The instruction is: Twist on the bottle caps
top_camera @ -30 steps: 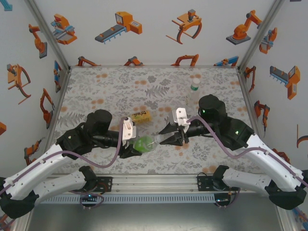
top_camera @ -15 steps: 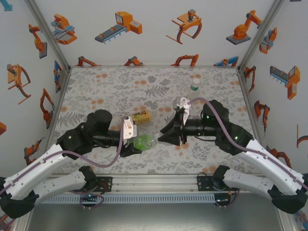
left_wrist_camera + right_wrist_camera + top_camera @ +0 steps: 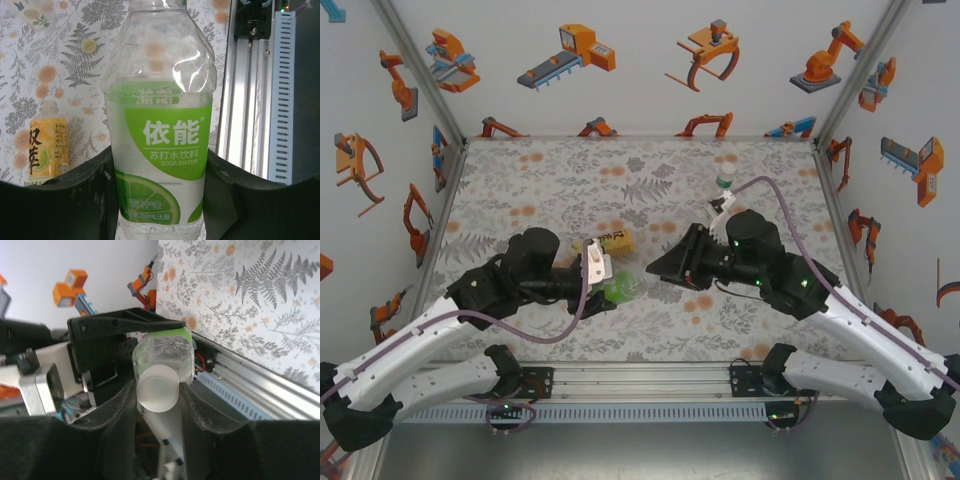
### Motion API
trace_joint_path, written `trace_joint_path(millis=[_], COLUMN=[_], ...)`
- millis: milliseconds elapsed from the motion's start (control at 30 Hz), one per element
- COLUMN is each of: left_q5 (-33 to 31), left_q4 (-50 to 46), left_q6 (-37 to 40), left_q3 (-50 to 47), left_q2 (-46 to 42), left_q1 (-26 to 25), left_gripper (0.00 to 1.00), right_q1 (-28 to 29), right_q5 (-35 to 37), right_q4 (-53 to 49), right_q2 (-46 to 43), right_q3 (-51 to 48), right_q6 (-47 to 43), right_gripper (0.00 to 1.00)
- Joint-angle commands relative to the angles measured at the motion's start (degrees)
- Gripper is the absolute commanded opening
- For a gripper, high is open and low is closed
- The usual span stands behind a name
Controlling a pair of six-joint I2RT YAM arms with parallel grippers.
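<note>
Currently left jaws clamped on green-label bottle [image 3: 160, 145], held sideways over counter [image 3: 540, 180] centre; right jaws pinched on pale cap [image 3: 156, 390] at its neck. Amber bottle [image 3: 612, 240] lies just behind.

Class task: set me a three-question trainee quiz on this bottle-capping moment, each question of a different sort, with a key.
1. Multiple choice: what does the left gripper hold?
A) the clear plastic bottle with a green label
B) a loose cap
C) nothing
2. True or false: the right gripper is shut on the pale round plastic cap at that bottle's neck.
3. Fill in: the amber plastic bottle with a yellow label is ____ on the floral table, upright or lying?
Key: 1 A; 2 true; 3 lying.
</note>
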Motion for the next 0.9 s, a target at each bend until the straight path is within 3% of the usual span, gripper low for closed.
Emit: trace_joint_path(millis=[0,100,167,533,733,867], left_q5=[-1.0,-0.5,0.2,2.0,4.7,6.9], left_q4=[4.4,4.6,4.7,4.7,5.9,6.4], left_q6=[1.6,1.9,2.0,2.6,2.7,2.7], left_q3=[1.6,1.6,1.5,0.5,0.0,0.1], left_q2=[0.8,1.3,1.5,2.1,2.7,3.2], left_q1=[-0.2,-0.2,-0.2,-0.2,-0.2,-0.3], left_gripper=[0.00,0.00,0.00,0.00,0.00,0.00], right_q1=[0.2,0.2,0.2,0.1,0.1,0.1], right_q5=[-0.3,-0.2,0.4,3.5,3.5,0.0], right_q4=[-0.7,-3.3,-5.0,-9.0,-9.0,-6.7], right_q2=[0.8,1.8,2.2,1.6,-0.5,-2.3], right_q3=[-2.0,0.7,2.4,10.4,12.4,12.2], right_q6=[12.4,9.8,7.4,-16.7,-29.4,-44.0], right_gripper=[0.00,0.02,0.09,0.65,0.68,0.67])
